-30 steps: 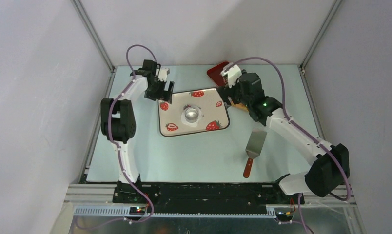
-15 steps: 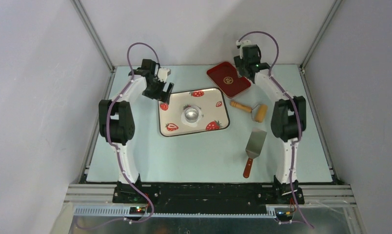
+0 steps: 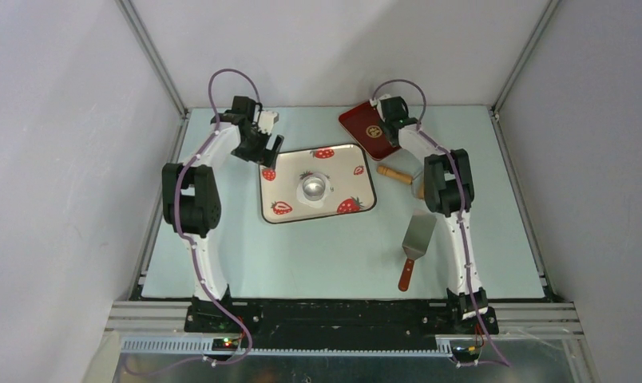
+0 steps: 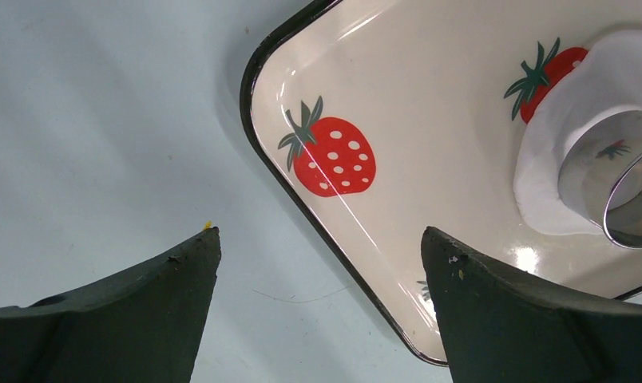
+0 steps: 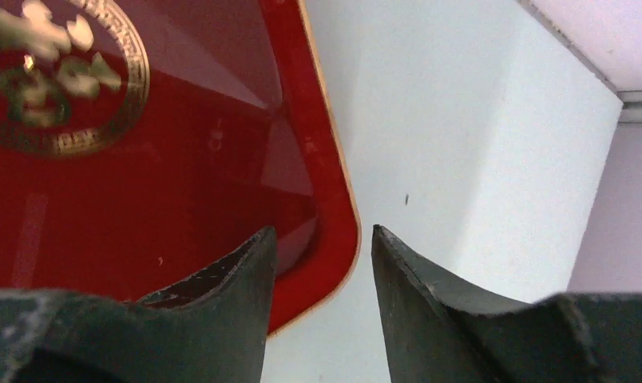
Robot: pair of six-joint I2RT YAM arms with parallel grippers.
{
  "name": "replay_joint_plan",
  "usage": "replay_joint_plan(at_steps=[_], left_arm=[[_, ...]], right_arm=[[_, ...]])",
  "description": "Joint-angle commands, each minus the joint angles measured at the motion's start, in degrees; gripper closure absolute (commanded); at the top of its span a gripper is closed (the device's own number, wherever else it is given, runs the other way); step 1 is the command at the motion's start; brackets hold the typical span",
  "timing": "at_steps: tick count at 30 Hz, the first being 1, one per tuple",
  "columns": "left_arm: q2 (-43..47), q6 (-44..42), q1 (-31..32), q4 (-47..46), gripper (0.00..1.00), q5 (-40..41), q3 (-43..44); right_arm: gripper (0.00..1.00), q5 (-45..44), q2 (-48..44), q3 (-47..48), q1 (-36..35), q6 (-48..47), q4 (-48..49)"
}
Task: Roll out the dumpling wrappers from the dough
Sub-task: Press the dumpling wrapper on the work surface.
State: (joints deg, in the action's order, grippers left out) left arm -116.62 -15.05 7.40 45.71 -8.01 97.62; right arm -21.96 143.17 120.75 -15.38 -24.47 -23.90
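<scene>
A strawberry-print tray (image 3: 358, 185) lies mid-table. On it, flat white dough (image 4: 541, 171) spreads under a small silvery cup (image 4: 613, 187), which stands on the dough (image 3: 314, 189). No separate dumpling wrappers show. My left gripper (image 3: 266, 152) hovers at the tray's back-left corner. In the left wrist view it (image 4: 319, 231) is wide open, its jaws astride the tray's black rim (image 4: 302, 211), holding nothing. My right gripper (image 3: 386, 129) is at the back over the red tray (image 3: 364, 124). Its jaws (image 5: 322, 228) stand part-way in, one inside and one outside the red rim (image 5: 346, 239), with a gap showing.
A wooden rolling tool (image 3: 398, 174) lies right of the strawberry tray. A metal spatula with a red handle (image 3: 416, 239) lies nearer the front. The enclosure's back wall stands close behind the red tray (image 5: 142, 159), and a corner post well to the tray's right.
My right arm has swung from beside the strawberry tray back to the red tray, and its jaws have narrowed around the rim. The left arm has stayed put.
</scene>
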Motion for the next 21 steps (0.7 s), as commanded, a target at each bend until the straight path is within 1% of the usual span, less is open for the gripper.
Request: replay_joint_plan(at_steps=[1, 2, 6, 9, 12, 15, 18, 21], left_arm=[[0.32, 1.82, 0.55, -0.36, 0.00, 0.95, 2.91], [0.33, 2.42, 0.57, -0.41, 0.00, 1.21, 2.78], [1.07, 3.20, 0.74, -0.45, 0.00, 1.10, 1.95], [2.28, 3.03, 0.86, -0.83, 0.00, 0.76, 0.62], [3.13, 2.97, 1.04, -1.57, 0.00, 0.28, -0.81], [3.61, 2.68, 1.40, -2.03, 0.00, 0.16, -1.88], [4.75, 2.66, 1.76, -3.57, 0.00, 0.68, -3.33], [6.63, 3.37, 1.81, -5.23, 0.00, -0.20, -4.69]], right_arm=[[0.48, -3.23, -6.71, -12.83, -0.14, -4.96, 4.99], [0.48, -3.81, -8.80, -16.40, -0.34, -4.97, 6.23], [0.50, -3.69, -13.81, -23.08, -0.96, -2.81, 4.59], [0.52, -3.02, -16.57, -26.98, -1.55, -1.25, 3.73], [0.51, -4.08, -19.37, -29.73, -2.45, -0.73, 4.88], [0.47, -4.48, -22.04, -27.65, -3.02, -0.35, 4.37], [0.41, -3.27, -24.53, -20.70, -4.10, 1.93, 0.80], [0.38, 0.14, -27.95, -14.72, -6.11, 3.03, -2.27]])
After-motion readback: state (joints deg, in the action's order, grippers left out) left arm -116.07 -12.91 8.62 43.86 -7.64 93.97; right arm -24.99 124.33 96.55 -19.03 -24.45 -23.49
